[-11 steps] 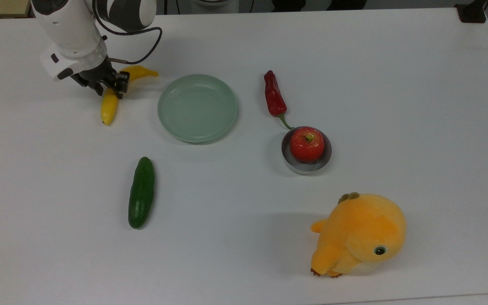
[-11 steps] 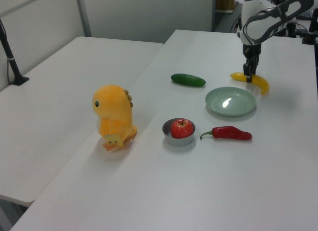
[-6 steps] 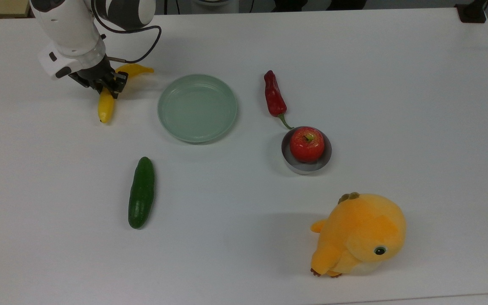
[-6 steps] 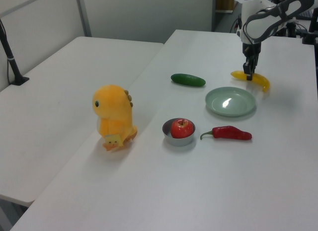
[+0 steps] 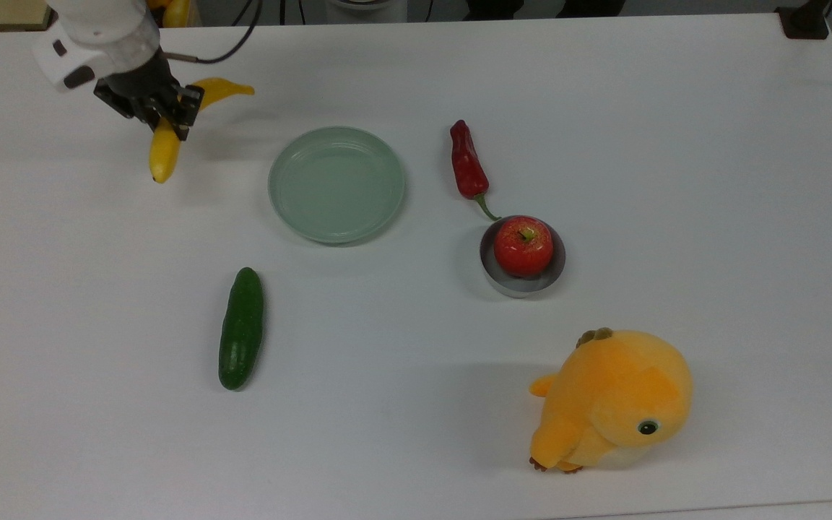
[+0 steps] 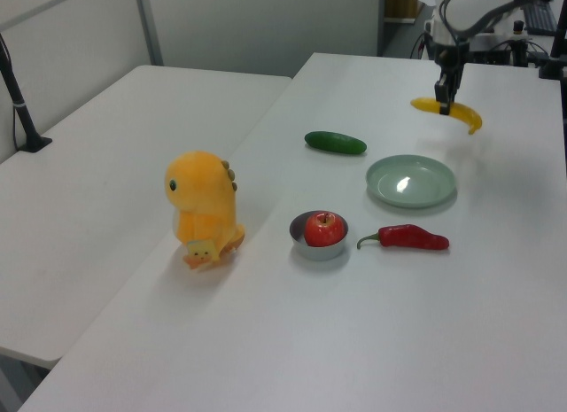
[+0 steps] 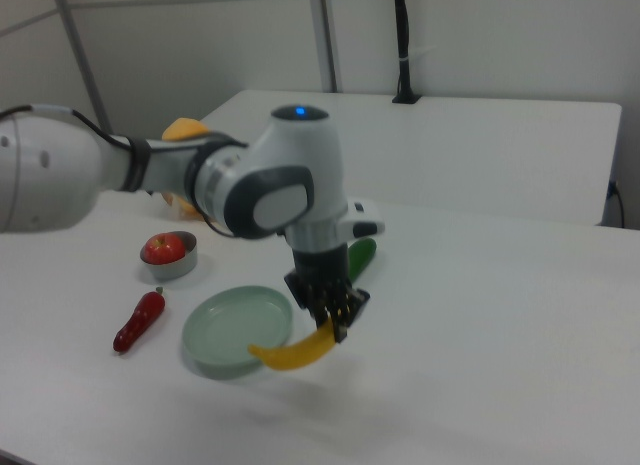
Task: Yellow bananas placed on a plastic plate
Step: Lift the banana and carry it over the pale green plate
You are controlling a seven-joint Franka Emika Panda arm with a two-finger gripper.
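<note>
One banana (image 5: 165, 144) hangs in the jaws (image 5: 159, 114), closed on it near the middle of its curve, so that one end points out past the wrist and the other droops below the fingers. In the left view the fruit is plainly clear of the desk (image 6: 496, 323), with its shadow on the white surface beneath; the right view shows the same, the banana slung under the jaws like a hook.

The pale mint-green plate (image 5: 336, 184) lies off to the side of the jaws, toward the top view's right and a little lower in the frame, and nothing lies on it. Between the jaws and the plate the desk is bare. Farther beyond the plate are a red chilli pepper (image 5: 468, 166) and a small grey metal bowl (image 5: 522, 284) with a red apple (image 5: 523, 245) in it. A dark green cucumber (image 5: 241, 328) lies well apart from the jaws on the near side of the plate, and an orange plush toy (image 5: 614, 397) sits farthest away.

The step in hand looks to be the lift. I judge the next move to be a lowering and release back on the desk, about where the banana was picked up.
</note>
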